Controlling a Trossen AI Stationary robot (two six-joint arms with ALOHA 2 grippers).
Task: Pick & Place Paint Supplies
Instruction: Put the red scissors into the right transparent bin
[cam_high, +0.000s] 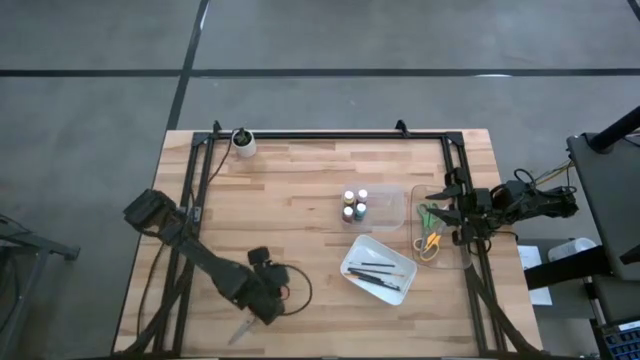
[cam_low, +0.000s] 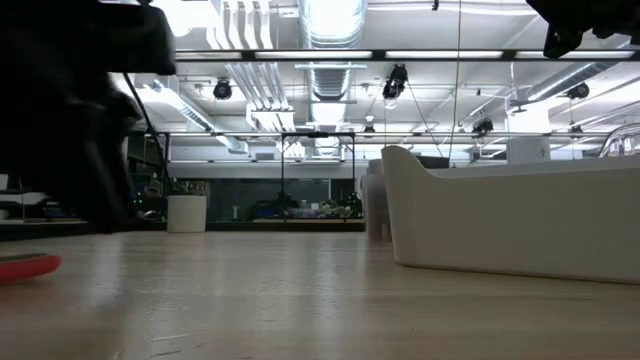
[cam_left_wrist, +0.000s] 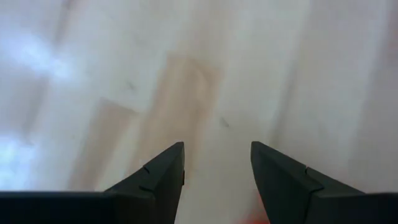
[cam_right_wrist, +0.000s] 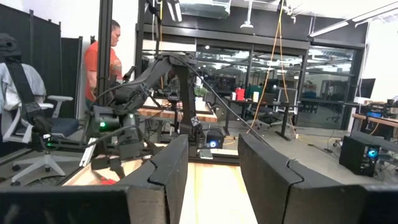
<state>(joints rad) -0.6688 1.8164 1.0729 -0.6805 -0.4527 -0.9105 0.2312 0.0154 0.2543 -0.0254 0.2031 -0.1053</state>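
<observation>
Four paint bottles (cam_high: 354, 205) were seen upright in a two-by-two cluster inside a clear bin (cam_high: 385, 205) near the table (cam_high: 300, 170) centre. Two or three thin brushes (cam_high: 378, 272) were laid in the white tray (cam_high: 352, 256), their long axes running roughly along its length, slanted toward the right front. Green and yellow scissors (cam_high: 430, 232) were laid in a second clear bin (cam_high: 462, 258), long axes pointing front to back. The left gripper (cam_high: 268, 308) was held low over the front boards, fingers apart around nothing. The right gripper (cam_high: 452, 212) was held level at the table's right edge, fingers apart, empty. A white cup (cam_high: 243, 142) stood at the back.
</observation>
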